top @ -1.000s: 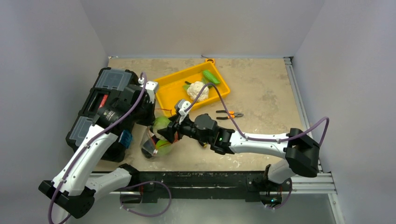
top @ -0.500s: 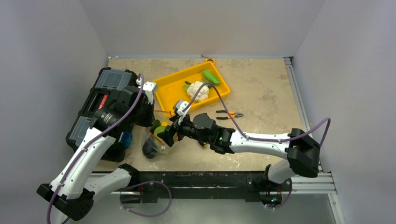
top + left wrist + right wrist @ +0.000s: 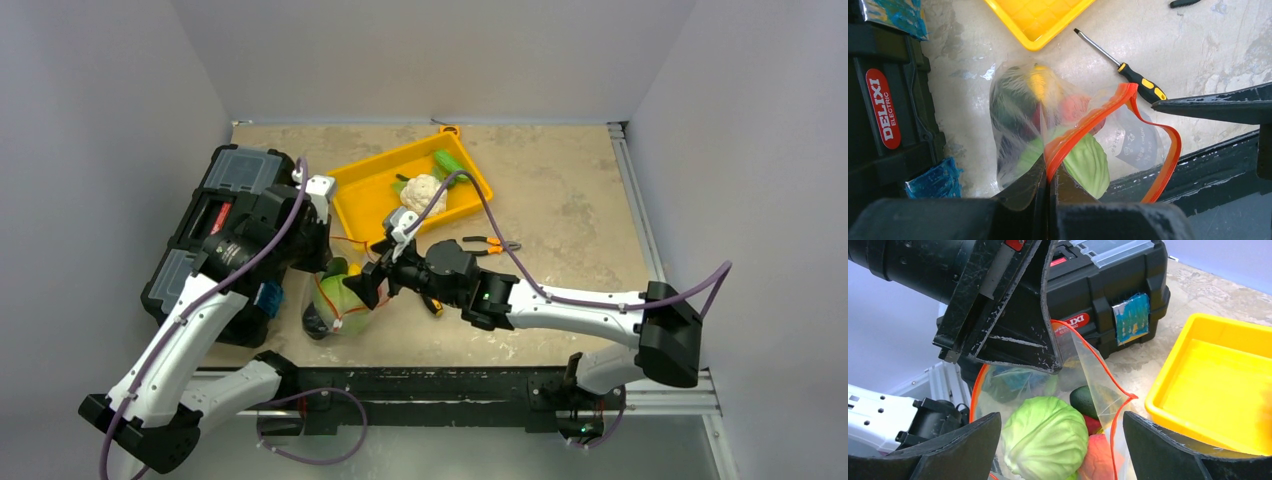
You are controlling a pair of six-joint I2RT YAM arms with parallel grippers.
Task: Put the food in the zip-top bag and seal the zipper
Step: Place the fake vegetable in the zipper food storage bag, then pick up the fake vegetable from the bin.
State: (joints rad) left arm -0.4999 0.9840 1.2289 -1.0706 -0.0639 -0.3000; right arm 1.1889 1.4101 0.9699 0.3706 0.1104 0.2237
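Toward the near-left corner of the bench, beside the black toolbox [image 3: 215,220]: zip-top bag [image 3: 335,305], mouth up, holding cabbage [image 3: 1045,440], avocado [image 3: 1083,400] and orange-red fruit [image 3: 1098,460]. Left tool [image 3: 1048,182]: clamped on the zipper [image 3: 1088,125], holding the mouth open. Right tool [image 3: 1060,425]: fingers spread wide, gripping nothing, directly above the mouth, cabbage just below. Outstanding: cauliflower [image 3: 423,190], in the yellow tray [image 3: 365,195] toward the far edge, beyond the right tool. Right arm is nearer and free, so the likely fetcher.
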